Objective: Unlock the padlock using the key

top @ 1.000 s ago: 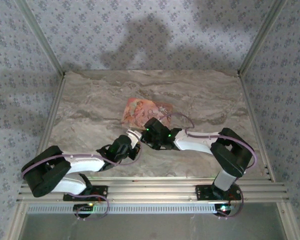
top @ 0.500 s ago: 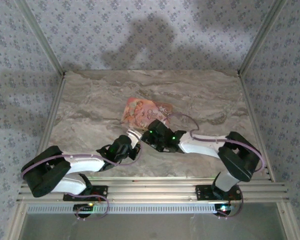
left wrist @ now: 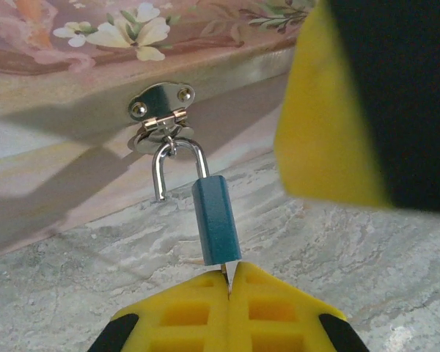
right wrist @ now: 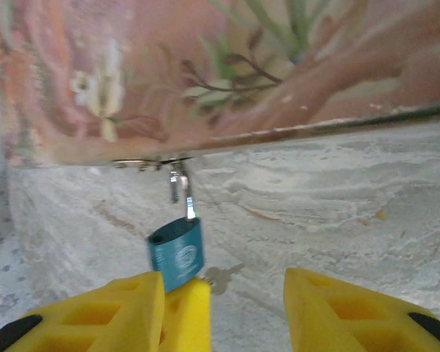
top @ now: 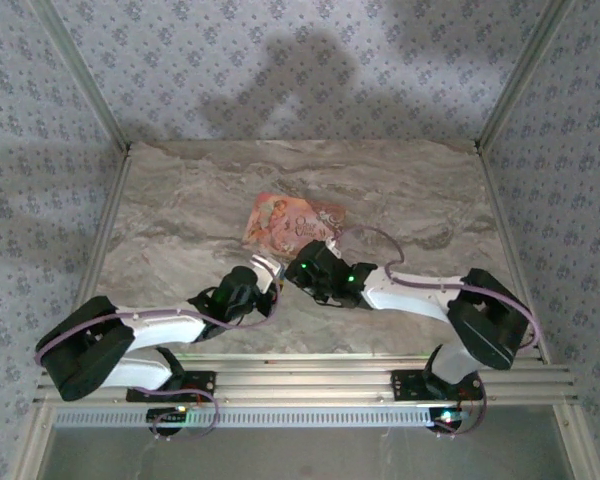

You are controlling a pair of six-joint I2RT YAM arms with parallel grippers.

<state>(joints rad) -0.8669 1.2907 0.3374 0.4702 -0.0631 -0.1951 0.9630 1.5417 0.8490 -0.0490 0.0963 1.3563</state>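
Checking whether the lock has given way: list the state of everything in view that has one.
pink box: lid down
hasp: folded down, closed
padlock: shackle sprung, one leg free, hanging from the hasp
left gripper: shut on the key
key: tip in the padlock's underside
right gripper: open, holding nothing

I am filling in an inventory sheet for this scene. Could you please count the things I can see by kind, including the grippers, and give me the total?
pink box: 1
padlock: 1
key: 2
metal latch: 1
grippers: 2 (left gripper, right gripper)
total: 7
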